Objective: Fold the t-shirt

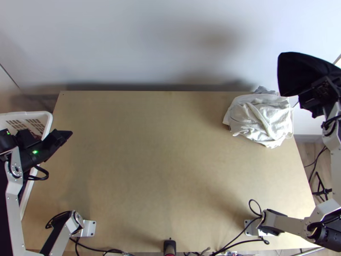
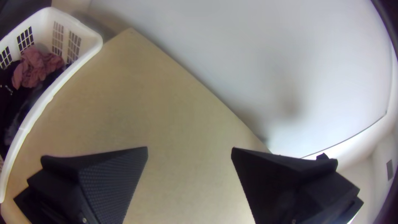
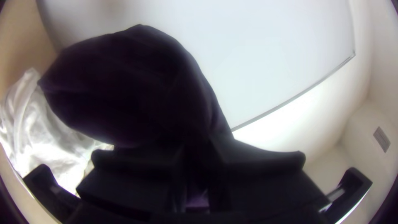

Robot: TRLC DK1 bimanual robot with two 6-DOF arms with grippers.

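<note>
Two arms at this table, and only one has laundry in its grip. Far left there's a white plastic basket (image 1: 25, 114) beside the table, with a wad of pink cloth (image 2: 35, 68) lying on some dark clothes (image 2: 12, 93) in it. Just right of that, the left gripper (image 1: 64, 135) sits over the table's left side, pointing in toward the middle. From its wrist view, the left gripper (image 2: 189, 150) has its jaws wide apart with nothing between them, just bare tabletop showing through the gap. Then comes the light wooden table (image 1: 162, 162), running along a pale wall (image 1: 149, 42) at its far edge. Over at the far right corner is a heap of white cloth (image 1: 264, 121), bunched and wrinkly, with a bit of grey cloth (image 1: 264, 90) poking out behind it. Rightmost is the black t-shirt (image 1: 294, 74), up by that same corner and gathered in the right gripper (image 1: 319, 91). Its jaws are closed down on the fabric, and the rest bulges out in front in one big dark bunch. Can't tell which part of the shirt is pinched, or whether it's touching the white heap.
</note>
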